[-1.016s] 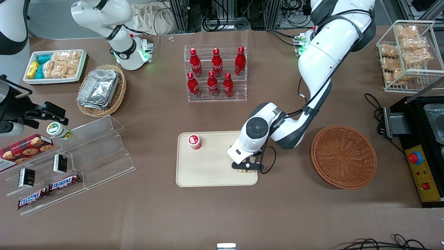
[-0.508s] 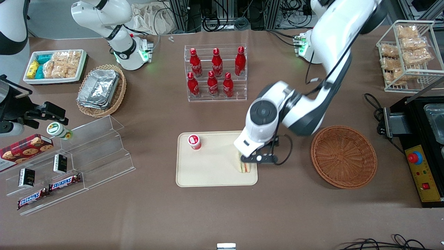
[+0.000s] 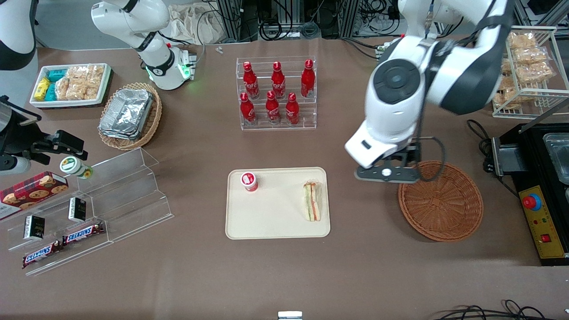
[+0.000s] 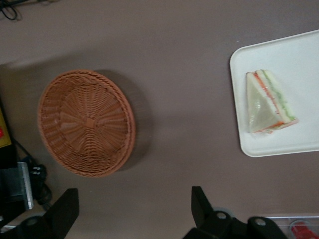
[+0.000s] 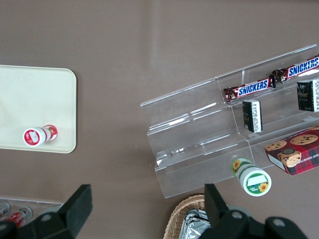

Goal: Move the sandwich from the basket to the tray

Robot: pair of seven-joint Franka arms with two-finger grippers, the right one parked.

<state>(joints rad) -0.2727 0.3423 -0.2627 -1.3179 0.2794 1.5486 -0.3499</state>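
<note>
The sandwich (image 3: 312, 200), a white-bread wedge with orange and green layers, lies on the cream tray (image 3: 271, 222), near the tray's end toward the basket. It also shows in the left wrist view (image 4: 266, 102) on the tray (image 4: 304, 55). The round reddish-brown wicker basket (image 3: 440, 200) is empty; it also shows in the left wrist view (image 4: 85, 122). My left gripper (image 3: 386, 172) hangs high above the table between tray and basket, open and empty, fingers (image 4: 202, 206) spread wide.
A small red-capped cup (image 3: 249, 181) stands on the tray. A rack of red bottles (image 3: 275, 93) is farther from the front camera. A black machine (image 3: 540, 186) sits toward the working arm's end, a wire rack of snacks (image 3: 522, 66) farther back. Clear shelves (image 3: 93, 209) lie toward the parked arm's end.
The gripper let go of the sandwich on the tray, then rose and moved toward the basket. The sandwich now lies uncovered on the tray.
</note>
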